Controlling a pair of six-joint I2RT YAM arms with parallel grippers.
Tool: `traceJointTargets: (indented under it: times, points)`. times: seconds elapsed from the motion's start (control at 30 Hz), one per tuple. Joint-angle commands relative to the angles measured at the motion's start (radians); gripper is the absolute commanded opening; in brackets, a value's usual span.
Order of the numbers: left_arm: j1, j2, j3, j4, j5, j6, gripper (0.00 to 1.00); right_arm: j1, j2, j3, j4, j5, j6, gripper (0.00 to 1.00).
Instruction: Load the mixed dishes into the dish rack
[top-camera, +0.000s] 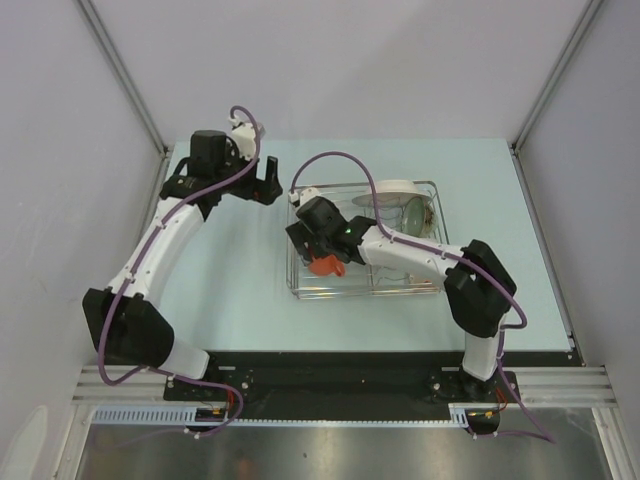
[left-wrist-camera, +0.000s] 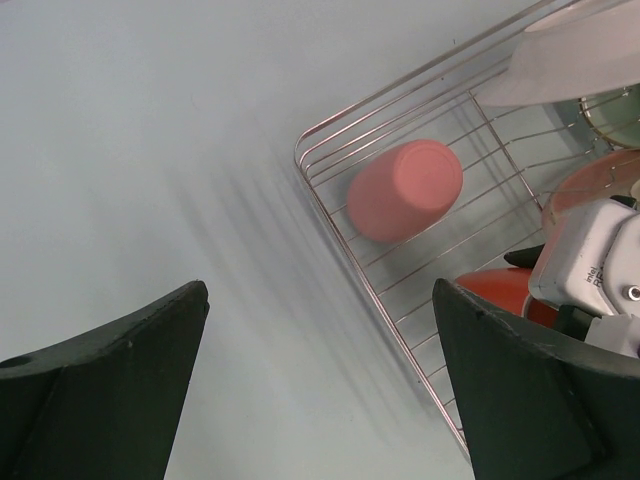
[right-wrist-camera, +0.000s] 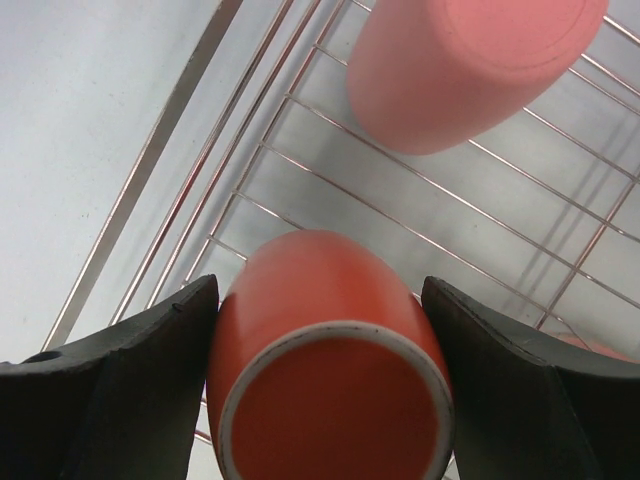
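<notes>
The right hand (right-wrist-camera: 318, 300) holds the orange mug (right-wrist-camera: 325, 400) clamped between its fingers at the left end of the dish rack (right-wrist-camera: 160, 180). The mug's handle sticks out to the right. Just beyond the mug, the pink handleless cup (right-wrist-camera: 470, 70) lies on its side in the rack's far-left corner. The left hand (left-wrist-camera: 320, 320) hangs wide and empty over the surface (left-wrist-camera: 150, 150), left of the rack. At the rack's right end stand a white plate (top-camera: 398, 188) and a second plate (top-camera: 415, 213), which is green and plainly in view beyond the right arm.
</notes>
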Motion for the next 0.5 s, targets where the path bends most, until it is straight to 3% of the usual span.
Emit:
traceJointTargets:
  times: [0.0,0.47]
  points:
    - [0.010,-0.028,-0.024,0.062,0.009,-0.015,1.00,0.004,0.004,-0.012,0.143,0.022,-0.024,0.00]
    - [0.017,0.021,-0.051,0.062,0.005,-0.001,1.00,0.018,0.051,-0.075,0.230,0.049,-0.021,0.00]
